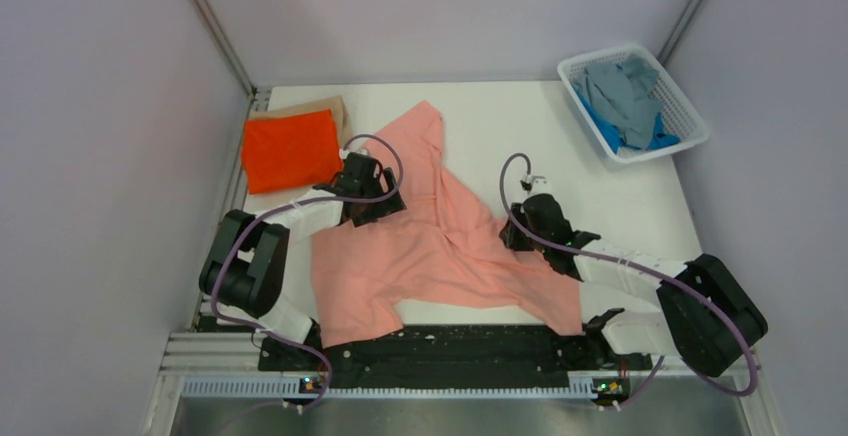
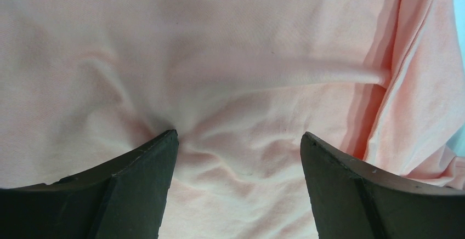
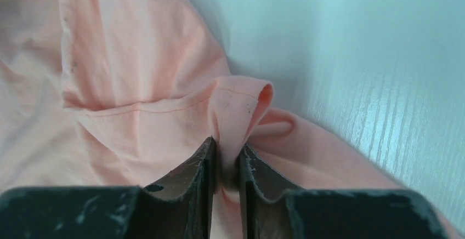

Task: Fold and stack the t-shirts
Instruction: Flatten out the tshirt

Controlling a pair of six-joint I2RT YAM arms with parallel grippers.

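Right tool pinches salmon shirt hem beside bare table.

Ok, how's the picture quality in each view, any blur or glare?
Top view: sharp and evenly lit, only faint shadows. Left wrist view: the pink shirt is soft, out of focus and a bit washed out this close. Right wrist view: its pinched hem is crisp, with a bluish sheen on the table.

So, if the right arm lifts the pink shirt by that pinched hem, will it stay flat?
Probably not: the pink shirt lies wrinkled, and its hem fold loops limply above the right jaws, so it seems floppy. Most of the cloth would likely hang and drag.
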